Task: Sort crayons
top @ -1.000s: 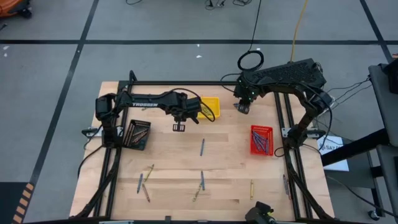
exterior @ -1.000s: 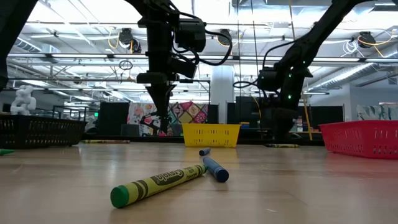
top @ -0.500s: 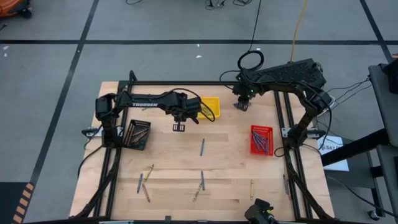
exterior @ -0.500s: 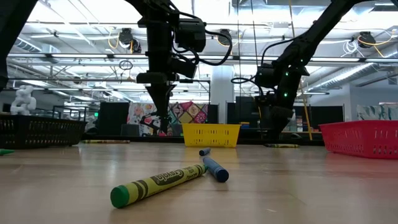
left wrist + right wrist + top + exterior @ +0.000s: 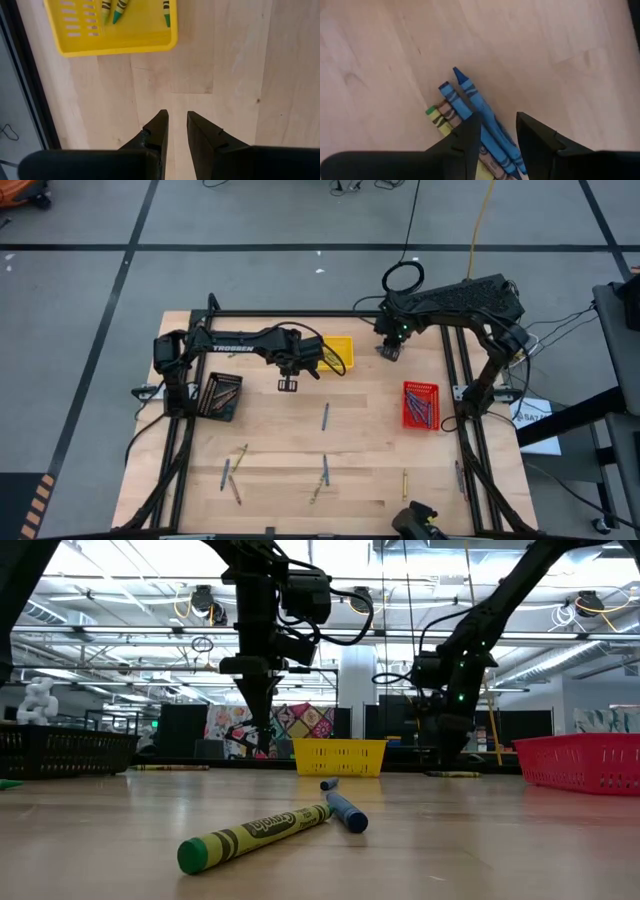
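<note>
Crayons lie loose on the wooden table's near half, among them a blue one (image 5: 325, 416) and a yellow-green one (image 5: 255, 833) next to a blue one (image 5: 345, 808). A small heap with two blue crayons (image 5: 470, 92) and a yellow-green one (image 5: 437, 117) lies at the far right. My right gripper (image 5: 388, 351) points down at that heap, open, its fingertips (image 5: 498, 119) on either side of the two blue crayons. My left gripper (image 5: 288, 385) hangs open over bare wood just near of the yellow tray (image 5: 115, 47), nothing between its fingers (image 5: 177, 116). My right gripper has the two blue crayons (image 5: 485, 125) between its fingers, which come from above, slanting along them. I cannot tell whether either finger touches them. The yellow-green crayon runs behind one finger.
The yellow tray (image 5: 350, 345) at the far middle holds yellow-green crayons. A red tray (image 5: 421, 388) at the right holds blue ones, and a black tray (image 5: 212, 408) at the left holds brownish ones. Black frame rails (image 5: 300, 313) run along the table's far and side edges.
</note>
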You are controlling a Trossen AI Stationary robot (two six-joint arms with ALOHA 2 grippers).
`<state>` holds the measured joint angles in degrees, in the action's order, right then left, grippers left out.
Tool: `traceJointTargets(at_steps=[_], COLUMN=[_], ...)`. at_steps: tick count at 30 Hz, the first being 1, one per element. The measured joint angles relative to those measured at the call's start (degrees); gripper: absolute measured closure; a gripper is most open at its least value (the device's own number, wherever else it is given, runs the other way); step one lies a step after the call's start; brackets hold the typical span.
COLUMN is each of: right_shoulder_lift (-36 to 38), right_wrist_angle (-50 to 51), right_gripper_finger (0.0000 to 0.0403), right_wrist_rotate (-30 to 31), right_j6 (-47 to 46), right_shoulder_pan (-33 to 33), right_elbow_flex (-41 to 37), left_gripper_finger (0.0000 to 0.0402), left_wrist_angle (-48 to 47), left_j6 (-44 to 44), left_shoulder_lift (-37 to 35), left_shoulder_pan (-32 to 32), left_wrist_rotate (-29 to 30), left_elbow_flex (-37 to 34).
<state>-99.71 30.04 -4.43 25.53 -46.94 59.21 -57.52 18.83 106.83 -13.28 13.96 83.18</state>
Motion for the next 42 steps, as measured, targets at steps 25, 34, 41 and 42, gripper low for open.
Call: traceJointTargets(at_steps=[25,34,41,42], right_shoulder_lift=[-1.7,-2.0,-2.0,-2.0], right_wrist_angle=[-0.6,1.6,9.6,11.0], right_gripper_finger=[0.0393,0.0401,0.0402,0.0402], right_wrist_rotate=[0.2,0.8,0.4,0.3], right_j6=[0.2,-2.9,-6.3,-6.9], right_shoulder_pan=[0.0,0.0,0.2,0.2], right_elbow_flex=[0.0,4.1,10.2,11.0], left_gripper_finger=[0.0336,0.0336,0.0336,0.0336], left_wrist_angle=[0.0,0.0,-0.7,-1.0], left_j6=[0.0,0.0,0.1,0.1], left_shoulder_lift=[0.0,0.0,0.0,0.0], left_shoulder_pan=[0.0,0.0,-0.2,-0.3], left_wrist_rotate=[-0.1,-0.1,-0.1,-0.1], left_elbow_flex=[0.0,0.0,0.0,0.0])
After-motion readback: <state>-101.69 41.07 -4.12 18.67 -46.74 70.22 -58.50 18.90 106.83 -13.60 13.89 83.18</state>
